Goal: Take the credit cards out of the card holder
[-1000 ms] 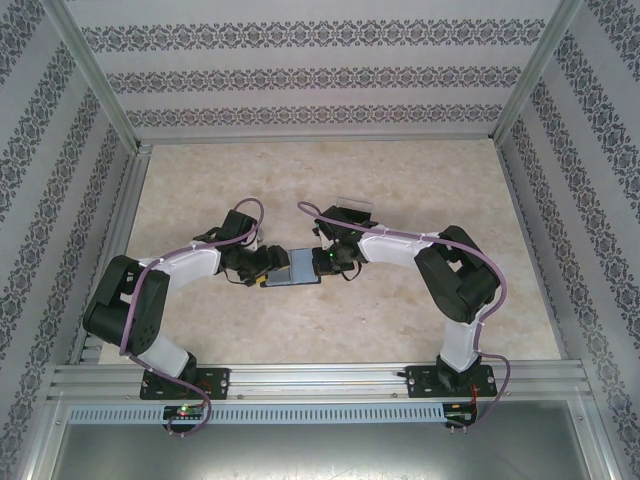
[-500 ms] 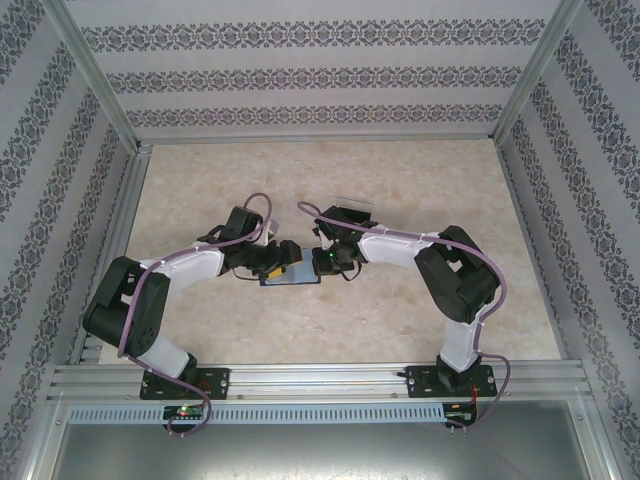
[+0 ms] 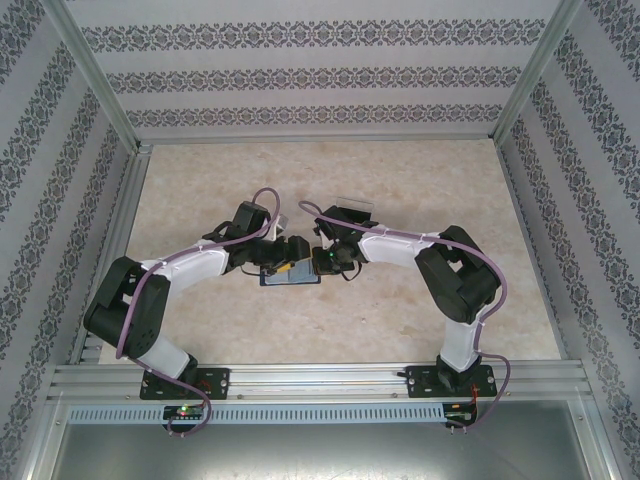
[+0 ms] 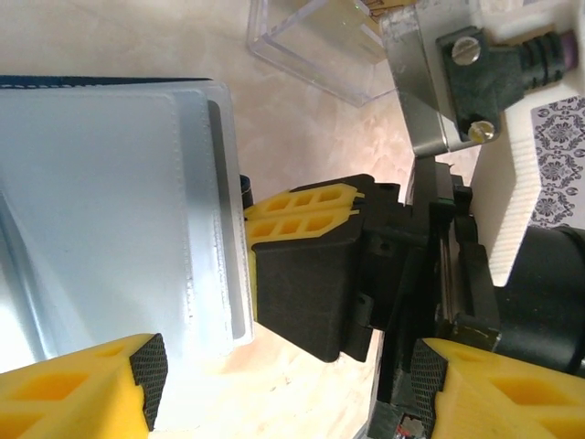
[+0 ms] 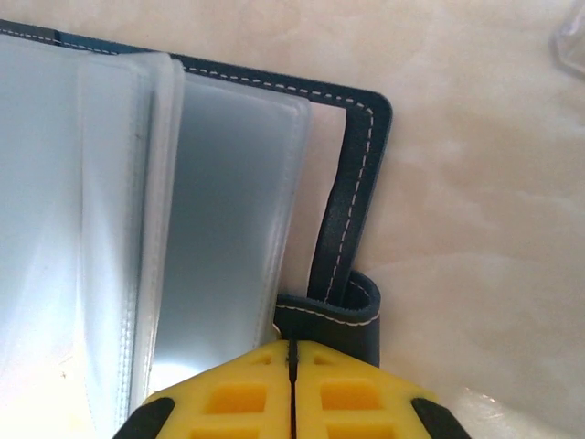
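The card holder (image 3: 298, 277) lies open on the table between the two grippers. Its navy stitched cover (image 5: 366, 137) and clear bluish sleeves (image 5: 228, 229) fan out flat. My left gripper (image 3: 283, 262) hovers open over the holder's left half, with one fingertip (image 4: 137, 370) above the sleeves (image 4: 110, 210) and nothing between the jaws (image 4: 285, 375). My right gripper (image 5: 291, 352) is shut, its tips resting at the holder's edge beside the small loop tab (image 5: 343, 311). Whether it pinches the edge I cannot tell. The credit cards are hidden.
A clear plastic box (image 3: 355, 208) stands just behind the right gripper, and its corner shows at the top of the left wrist view (image 4: 311, 46). The right gripper's fingers (image 4: 302, 265) sit close in front of the left jaws. Marble tabletop (image 3: 400, 320) lies around.
My left gripper has moved right and slightly back, from the holder's left edge to above it. The right arm and the holder have stayed put.
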